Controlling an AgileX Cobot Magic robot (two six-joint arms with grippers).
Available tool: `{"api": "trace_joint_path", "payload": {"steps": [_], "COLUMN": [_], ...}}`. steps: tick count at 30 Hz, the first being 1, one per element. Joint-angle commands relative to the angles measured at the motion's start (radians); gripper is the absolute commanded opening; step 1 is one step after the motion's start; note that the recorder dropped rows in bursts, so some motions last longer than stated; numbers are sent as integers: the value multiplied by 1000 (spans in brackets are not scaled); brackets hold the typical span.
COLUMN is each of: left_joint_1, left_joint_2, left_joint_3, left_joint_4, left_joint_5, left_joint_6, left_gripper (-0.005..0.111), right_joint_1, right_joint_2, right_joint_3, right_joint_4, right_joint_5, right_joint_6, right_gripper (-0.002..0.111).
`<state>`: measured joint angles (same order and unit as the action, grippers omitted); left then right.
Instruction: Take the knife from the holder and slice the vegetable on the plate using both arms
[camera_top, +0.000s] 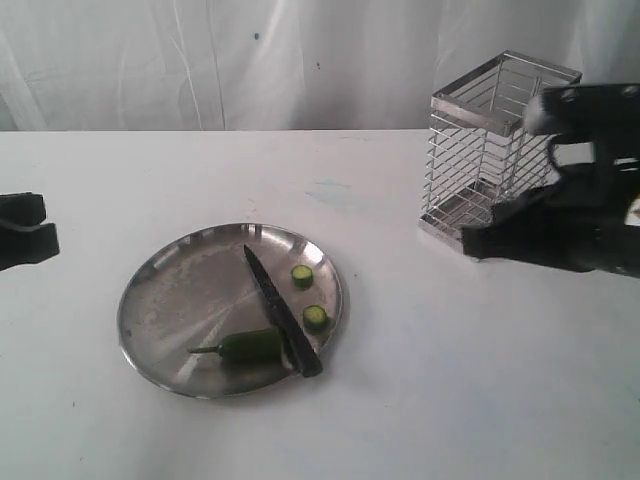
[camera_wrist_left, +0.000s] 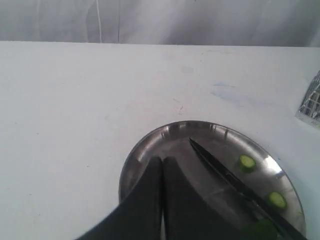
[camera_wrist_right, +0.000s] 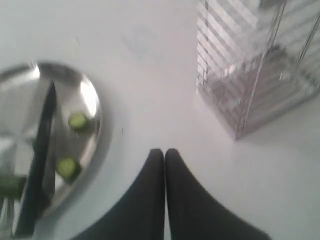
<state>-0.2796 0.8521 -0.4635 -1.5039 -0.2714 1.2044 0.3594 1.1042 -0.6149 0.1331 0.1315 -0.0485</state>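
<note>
Scuffed steel plate (camera_top: 170, 300), matt black knife (camera_top: 280, 308)

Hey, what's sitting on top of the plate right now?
On the plate lie the knife, a green chilli and two cut rounds. The knife's handle end covers the chilli's cut end, so that part is hidden.

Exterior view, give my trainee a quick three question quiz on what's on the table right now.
1. True or false: the knife stands in the holder.
2. How many cut rounds lie on the plate beside the vegetable?
3. Which end effector grips something: A left, B right, C neither?

Key: 1 false, it lies across the plate. 2 two. 3 C, both are shut and empty.
</note>
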Motion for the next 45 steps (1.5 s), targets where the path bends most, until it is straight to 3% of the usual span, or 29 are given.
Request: {"api": "trace_joint_path", "payload": {"steps": [1, 10, 19, 21, 28, 31, 37, 41, 45], "left_joint_1": [0, 0, 0, 0, 0, 0, 0, 0, 0], "left_joint_2": [-90, -108, -108, -108, -108, -108, -108, -108, -108], "left_joint_3": [25, 25, 25, 25, 25, 25, 22, 22, 22], "left_joint_4": [-31, -24, -24, -24, -24, -24, -26, -25, -24], "left_joint_5": [11, -7, -20, -20, -33, -33, -31, -33, -33], "left_joint_6": [4, 4, 4, 4, 4, 4, 4, 4, 4], "left_gripper": [0, 0, 0, 0, 0, 0, 0, 0, 0], "right_joint_1": [-8, -8, -12, -74, -520, -588, -590, -538, -436], "right_joint_2": [-262, -632, -842, -893, -1032, -1097, -1104, -1104, -1104], "right_joint_3": [66, 71, 71, 71, 71, 71, 131, 299, 524], "right_joint_4": [-3, -3, -3, 3, 4, 6, 8, -7, -105], "right_joint_5": [-74, -41, -43, -30, -95, -88, -95, -132, -138], "right_joint_6": [-5, -1, -1, -1, 5, 11, 8, 23, 198], "right_gripper": [0, 0, 0, 0, 0, 0, 0, 0, 0]}}
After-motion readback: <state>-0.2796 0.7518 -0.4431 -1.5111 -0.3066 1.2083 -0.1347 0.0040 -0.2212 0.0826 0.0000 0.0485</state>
